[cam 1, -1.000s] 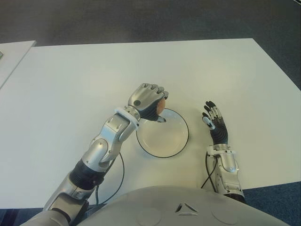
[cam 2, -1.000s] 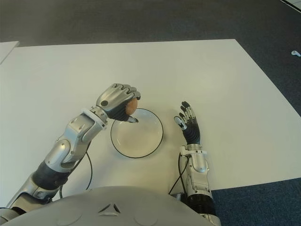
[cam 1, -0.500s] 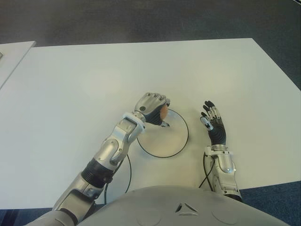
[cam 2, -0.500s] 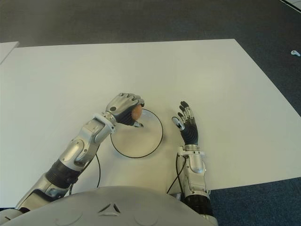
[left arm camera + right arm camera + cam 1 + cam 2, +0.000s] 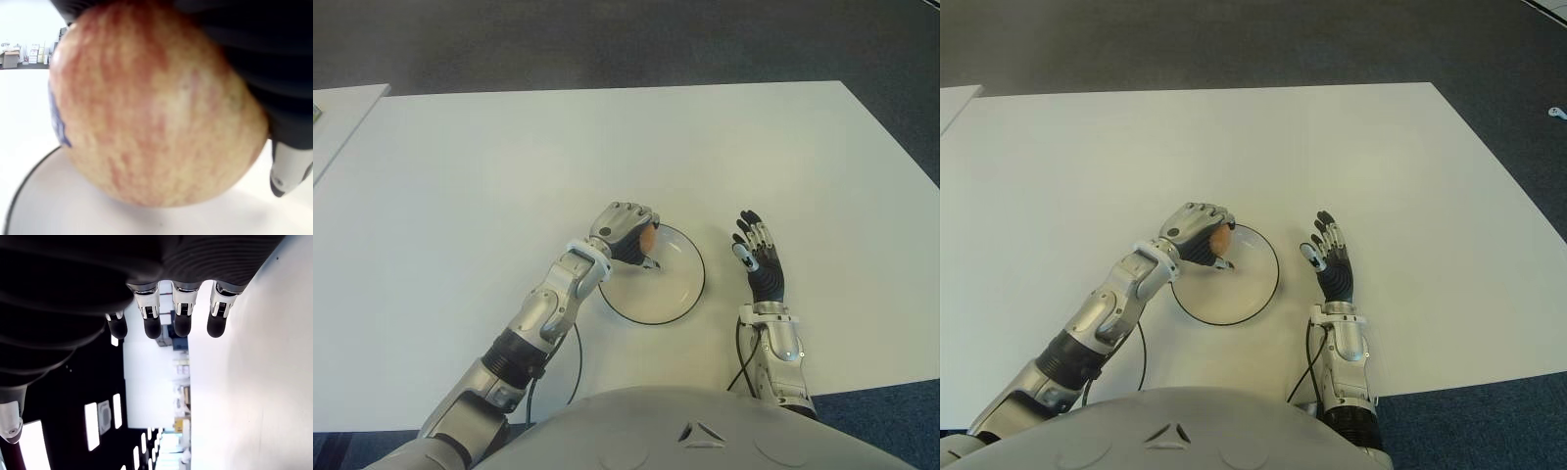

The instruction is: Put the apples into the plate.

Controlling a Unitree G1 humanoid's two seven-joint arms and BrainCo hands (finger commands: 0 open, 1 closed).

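Left hand (image 5: 625, 231) gripping the apple (image 5: 151, 117) just over the plate (image 5: 680, 294) rim edge nearest it; shift inward before releasing; right hand (image 5: 759, 257) idle, fingers relaxed, beside plate.

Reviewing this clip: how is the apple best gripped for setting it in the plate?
As held now: the left robot hand wraps the apple from above, leaving its rounded underside free over the plate. The right robot hand shows open right of the plate.
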